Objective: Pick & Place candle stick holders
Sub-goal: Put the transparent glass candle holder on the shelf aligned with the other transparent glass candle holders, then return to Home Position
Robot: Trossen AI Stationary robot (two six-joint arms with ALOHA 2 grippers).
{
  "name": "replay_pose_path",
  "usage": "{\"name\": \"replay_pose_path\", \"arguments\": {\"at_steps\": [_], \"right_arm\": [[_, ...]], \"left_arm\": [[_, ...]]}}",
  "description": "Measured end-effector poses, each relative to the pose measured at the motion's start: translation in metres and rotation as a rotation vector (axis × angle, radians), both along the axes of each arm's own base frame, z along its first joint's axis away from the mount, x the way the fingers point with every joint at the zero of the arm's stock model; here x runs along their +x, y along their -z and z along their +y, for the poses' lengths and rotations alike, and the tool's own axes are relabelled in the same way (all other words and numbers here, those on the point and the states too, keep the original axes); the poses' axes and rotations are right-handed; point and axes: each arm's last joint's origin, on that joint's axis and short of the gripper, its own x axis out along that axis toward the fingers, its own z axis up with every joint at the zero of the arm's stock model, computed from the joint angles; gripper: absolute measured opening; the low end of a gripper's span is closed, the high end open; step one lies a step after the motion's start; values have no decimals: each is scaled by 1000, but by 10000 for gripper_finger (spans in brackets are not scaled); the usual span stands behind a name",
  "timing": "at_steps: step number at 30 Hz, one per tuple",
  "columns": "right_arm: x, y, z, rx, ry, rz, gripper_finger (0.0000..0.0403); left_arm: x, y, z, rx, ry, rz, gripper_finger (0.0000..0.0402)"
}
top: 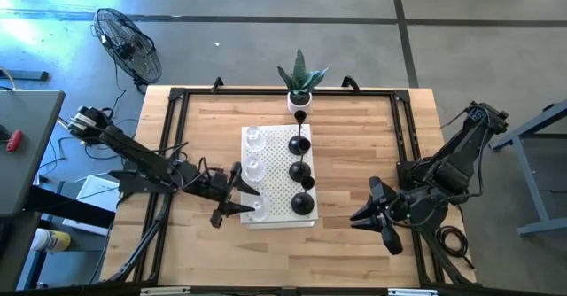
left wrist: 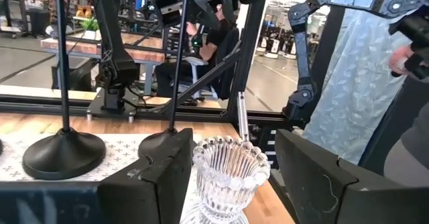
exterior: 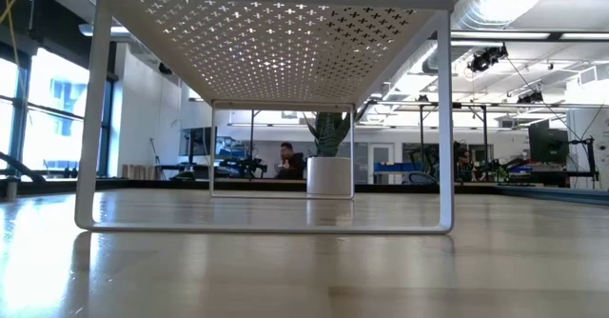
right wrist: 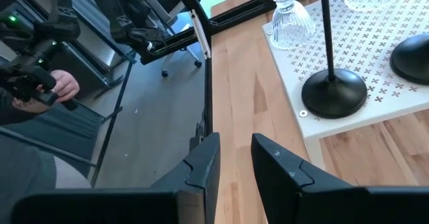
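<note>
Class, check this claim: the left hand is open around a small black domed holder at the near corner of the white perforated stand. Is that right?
Not quite. The left hand is open around a clear ribbed glass cup holder, not a black one, as the left wrist view shows. It is at the near corner of the white perforated stand.

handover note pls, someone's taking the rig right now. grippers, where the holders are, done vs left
Left gripper: open, fingers on either side of the nearest clear glass holder at the near left corner of the white perforated stand, not closed on it.
Right gripper: open, empty, waiting over the bare table right of the stand.
Holders: all on the stand. Glass ones in the left column, black holders in the right column, running toward the potted plant at the far edge.
Done: nothing visibly moved off the stand.
Left: close on the glass holder, lift, place; then the others.
</note>
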Motion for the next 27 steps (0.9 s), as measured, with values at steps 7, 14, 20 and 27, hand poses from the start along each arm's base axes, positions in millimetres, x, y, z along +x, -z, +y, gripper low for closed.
{"name": "replay_pose_path", "arguments": {"at_steps": [7, 14, 20, 27], "right_arm": [[0, 0, 0, -2, -8, 1, 79], [0, 0, 0, -9, -11, -1, 79], [0, 0, 0, -12, -13, -2, 79], [0, 0, 0, -42, -15, -14, 79]], "left_arm": [[0, 0, 0, -21, 7, 1, 205], [-2, -5, 1, -32, 5, -24, 205], [-7, -12, 4, -43, 6, -50, 205], [-15, -20, 8, -51, -2, -67, 205]]}}
